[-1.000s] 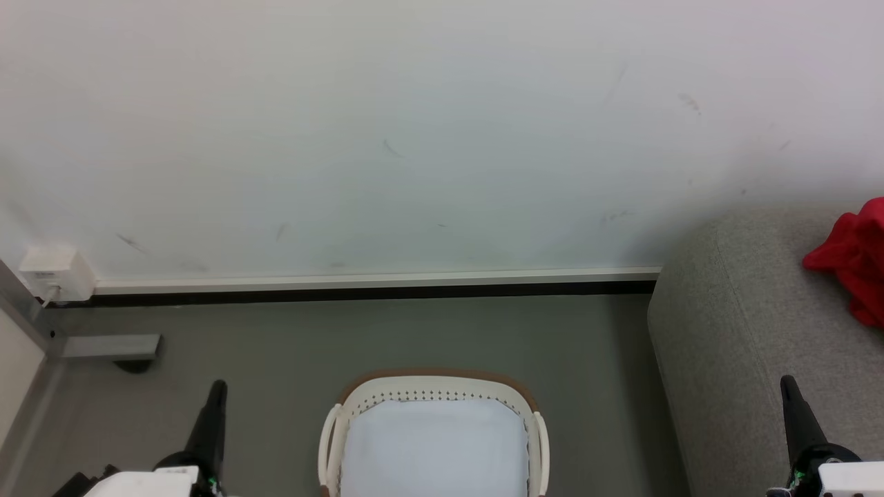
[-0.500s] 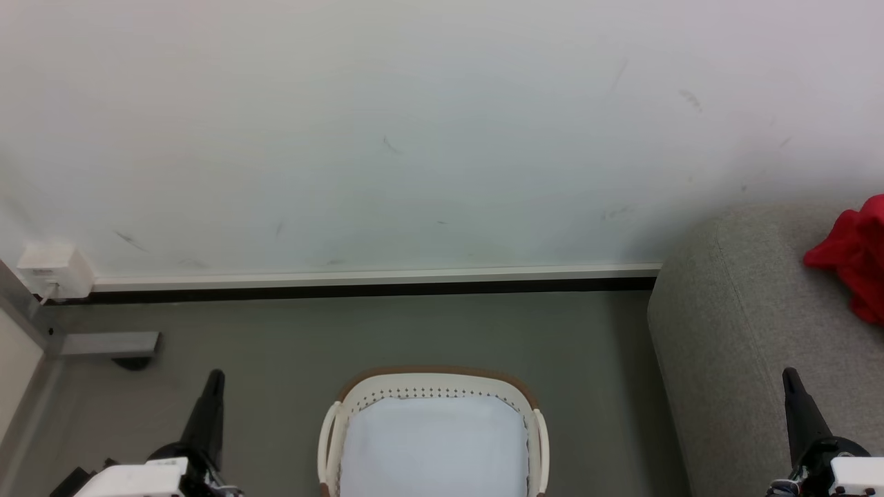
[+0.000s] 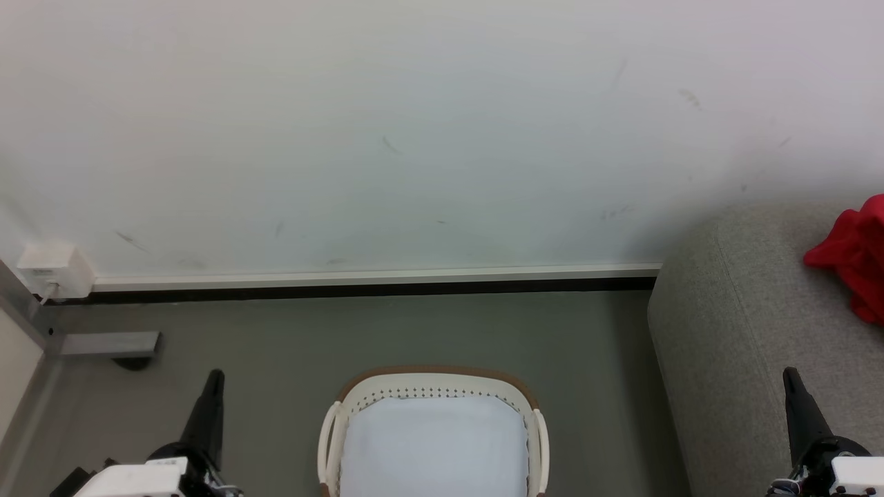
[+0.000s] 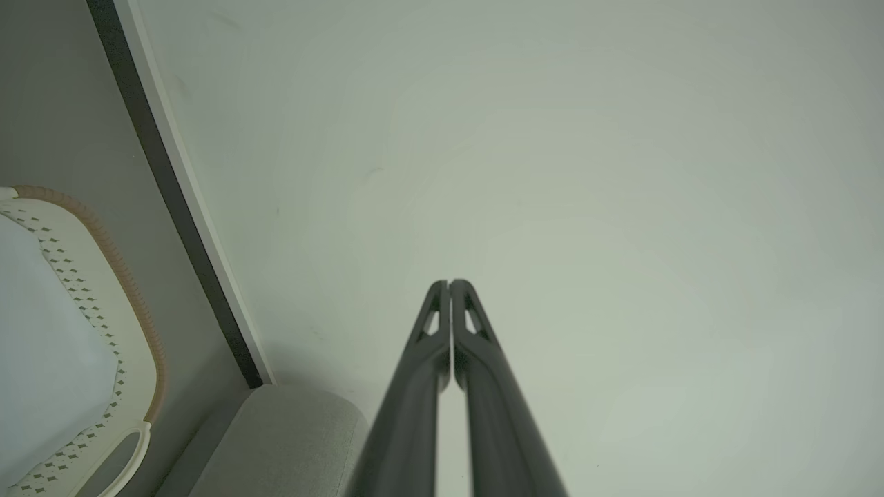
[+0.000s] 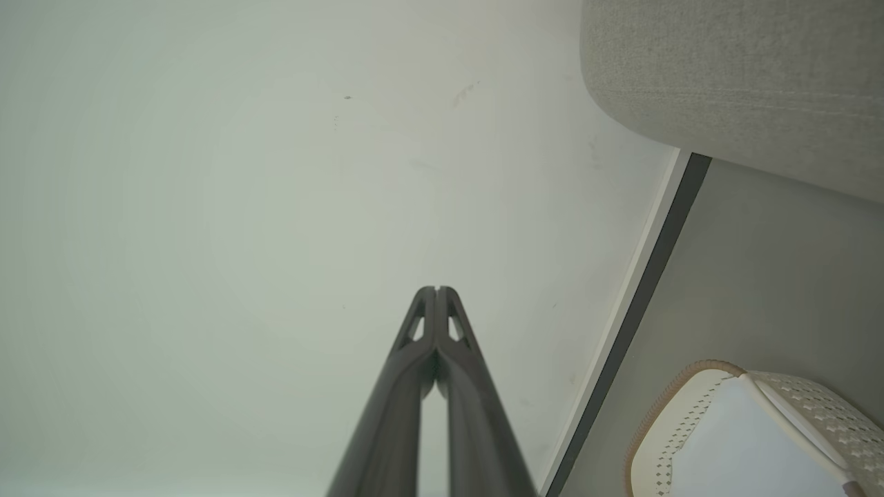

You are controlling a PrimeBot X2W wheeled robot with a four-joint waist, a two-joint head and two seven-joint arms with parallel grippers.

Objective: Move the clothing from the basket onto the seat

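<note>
A: Basket contents?
B: The basket [image 3: 435, 384] showed its pale bottom uncovered.
A: Counts?
B: One basket, one seat [image 3: 746, 324], and one red heap of clothing [image 3: 853, 252] lying on the seat. The garments in the heap could not be counted. The left gripper [image 3: 216, 376] and right gripper [image 3: 789, 373] each had their fingers pressed together, holding nothing.
A: Change from the earlier frame?
B: None was visible; all items had stayed in place.

Right gripper [image 5: 436, 290], jaws together, toward wall [image 5: 207, 172]
</note>
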